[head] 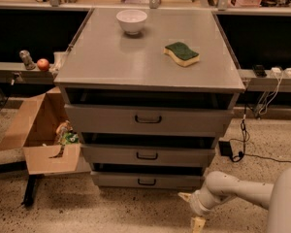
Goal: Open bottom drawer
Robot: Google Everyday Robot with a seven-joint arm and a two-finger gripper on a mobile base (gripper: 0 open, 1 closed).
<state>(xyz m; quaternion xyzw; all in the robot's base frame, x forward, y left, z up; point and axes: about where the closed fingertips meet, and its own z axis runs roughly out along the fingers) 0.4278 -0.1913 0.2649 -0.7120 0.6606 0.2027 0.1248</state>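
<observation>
The grey cabinet has three drawers. The bottom drawer [146, 180] is the narrowest front panel, just above the floor, with a small dark loop handle [146, 182] at its centre. Its front sits about flush with the drawers above. My gripper [192, 209] is low at the bottom right, near the floor, to the right of and below the bottom drawer's right end. It touches nothing. Its cream fingertips [185, 196] show spread apart, with nothing between them. The white arm [242, 191] comes in from the right edge.
A white bowl [132, 21] and a green-and-yellow sponge [182, 54] lie on the cabinet top [111, 57]. An open cardboard box [41, 135] stands on the floor at the left. A black power brick and cables [227, 148] lie at the right.
</observation>
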